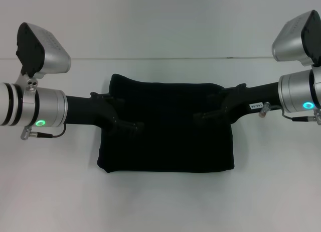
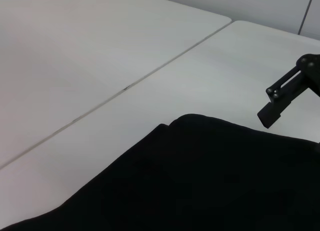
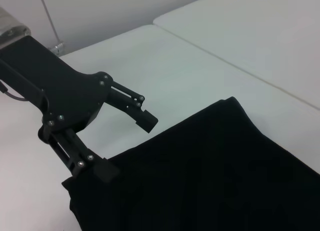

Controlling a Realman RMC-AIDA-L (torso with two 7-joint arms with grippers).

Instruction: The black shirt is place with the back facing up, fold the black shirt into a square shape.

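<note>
The black shirt (image 1: 165, 141) lies folded into a thick rectangle in the middle of the white table (image 1: 160, 202); no lettering shows. My left gripper (image 1: 125, 111) is open and reaches in over the shirt's left edge. The right wrist view shows it (image 3: 127, 146) with jaws spread over the cloth's (image 3: 210, 181) corner, holding nothing. My right gripper (image 1: 208, 104) is open and reaches in over the shirt's right edge. One of its fingers (image 2: 277, 101) shows in the left wrist view just above the cloth (image 2: 200, 181).
A seam (image 2: 125, 87) between two white tabletops runs behind the shirt. Bare table lies in front of the shirt and on both sides. Both forearms cross the table at the shirt's height.
</note>
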